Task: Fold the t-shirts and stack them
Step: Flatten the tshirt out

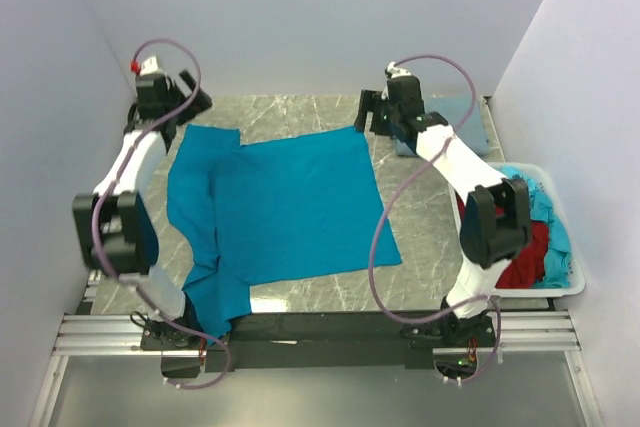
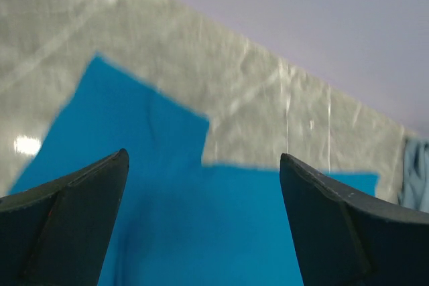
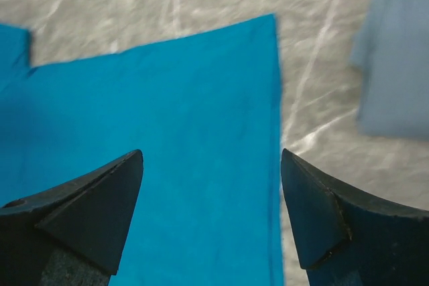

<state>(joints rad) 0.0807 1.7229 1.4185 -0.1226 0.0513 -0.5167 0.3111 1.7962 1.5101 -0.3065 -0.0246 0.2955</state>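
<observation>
Left gripper [image 2: 204, 159]: jaws spread wide, nothing between them, above the far-left corner of the bright teal-blue cotton t-shirt [image 1: 290, 202]. Right gripper [image 3: 212, 155]: jaws also apart and empty, above the shirt's far-right corner. Shirt lies spread on the grey marbled table [image 1: 430, 237]. Dusty grey-blue shirt [image 3: 395, 65] at far right. White plastic bin [image 1: 572, 285] holds dark red shirt [image 1: 525, 257] and light turquoise shirt [image 1: 548, 217].

Bin [image 1: 574, 285], grey-blue t-shirt [image 3: 395, 51] crowd table's [image 1: 420, 237] right side.
</observation>
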